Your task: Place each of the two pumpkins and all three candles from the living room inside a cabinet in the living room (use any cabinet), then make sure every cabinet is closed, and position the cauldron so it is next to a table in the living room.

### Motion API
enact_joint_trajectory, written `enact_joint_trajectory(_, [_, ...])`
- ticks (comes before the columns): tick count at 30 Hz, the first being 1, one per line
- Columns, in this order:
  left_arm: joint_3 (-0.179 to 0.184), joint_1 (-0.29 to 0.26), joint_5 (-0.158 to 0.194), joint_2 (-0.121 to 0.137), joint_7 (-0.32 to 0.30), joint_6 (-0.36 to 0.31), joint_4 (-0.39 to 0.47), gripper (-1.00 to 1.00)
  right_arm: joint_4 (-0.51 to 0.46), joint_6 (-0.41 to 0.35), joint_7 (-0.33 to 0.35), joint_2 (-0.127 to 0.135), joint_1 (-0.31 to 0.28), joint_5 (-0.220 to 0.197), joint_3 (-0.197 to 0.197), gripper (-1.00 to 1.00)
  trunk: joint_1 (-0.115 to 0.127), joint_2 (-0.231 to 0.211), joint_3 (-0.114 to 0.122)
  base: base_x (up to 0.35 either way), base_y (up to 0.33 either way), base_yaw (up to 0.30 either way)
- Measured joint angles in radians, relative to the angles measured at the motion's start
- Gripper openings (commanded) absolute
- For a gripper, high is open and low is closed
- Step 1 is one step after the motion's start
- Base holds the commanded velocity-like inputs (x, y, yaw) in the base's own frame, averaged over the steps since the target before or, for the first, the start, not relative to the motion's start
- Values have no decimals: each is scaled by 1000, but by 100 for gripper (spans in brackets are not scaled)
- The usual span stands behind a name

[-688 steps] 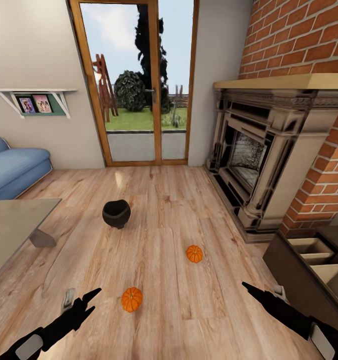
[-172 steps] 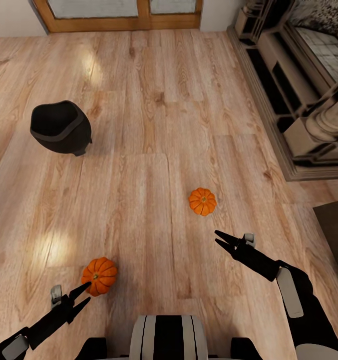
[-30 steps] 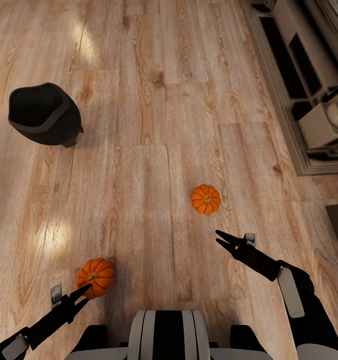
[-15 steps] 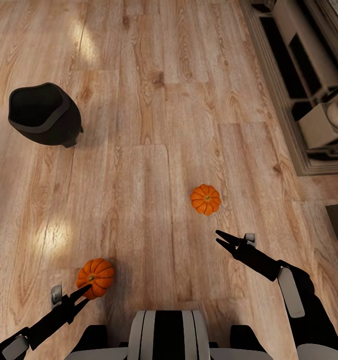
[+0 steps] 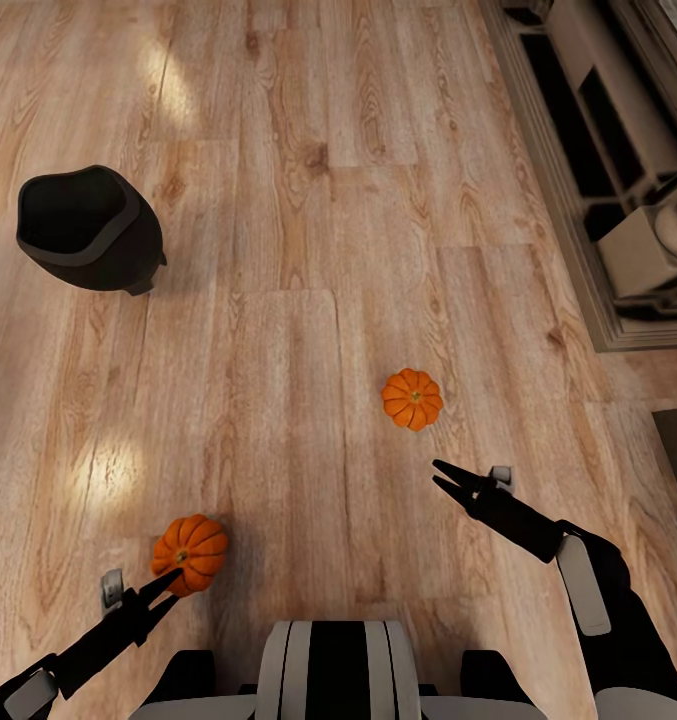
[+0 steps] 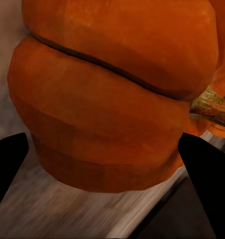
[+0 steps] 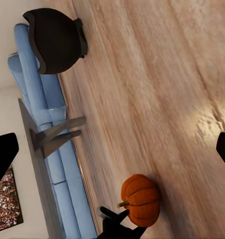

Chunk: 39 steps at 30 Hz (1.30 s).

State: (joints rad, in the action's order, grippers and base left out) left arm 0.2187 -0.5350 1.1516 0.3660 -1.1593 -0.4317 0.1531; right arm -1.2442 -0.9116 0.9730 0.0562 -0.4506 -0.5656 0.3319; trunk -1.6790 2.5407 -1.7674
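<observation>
With the left gripper (image 5: pixel 168 587) closed on the pumpkin (image 5: pixel 190 553) at lower left, its jaws should keep their hold as the arm moves, while the right gripper (image 5: pixel 441 476) hangs open and empty.

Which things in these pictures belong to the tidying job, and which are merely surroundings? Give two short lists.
Job:
near pumpkin, held in the closed left claw
far pumpkin, ahead of the open right claw
cauldron
coffee table

Surroundings:
fireplace
blue sofa
wood floor

bare floor (image 5: pixel 308 330) around both pumpkins (image 5: pixel 190 553), cauldron (image 5: pixel 88 229) well apart
</observation>
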Motion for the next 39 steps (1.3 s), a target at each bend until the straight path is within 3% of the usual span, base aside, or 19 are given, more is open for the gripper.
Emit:
enact_joint_trajectory(8, [4,0,0,0,-12,0,3,-100,0,0,16,2,0,0,0,100,0,0,0,0,0,0])
enact_joint_trajectory(17, [21,4,1,1,-64,-2,105,-100,1,0,17,2,0,0,0,100,0,0,0,0,0,0])
enact_joint_trajectory(22, [26,5,2,1,-90,-7,194,-100,2,-1,17,2,0,0,0,100,0,0,0,0,0,0])
enact_joint_trajectory(27, [24,10,1,7,-83,-16,357,-100,2,-1,17,2,0,1,-1,100,0,0,0,0,0,0])
enact_joint_trajectory(33, [25,29,0,14,-78,-21,462,-100,3,-2,17,2,0,1,-1,100,0,0,0,0,0,0])
enact_joint_trajectory(35, [23,55,-1,22,-53,-26,533,-100,3,-2,16,2,0,2,-1,100,0,0,0,0,0,0])
enact_joint_trajectory(39, [13,123,3,48,174,-147,817,-100,3,-2,14,2,0,5,-1,100,0,0,0,0,0,0])
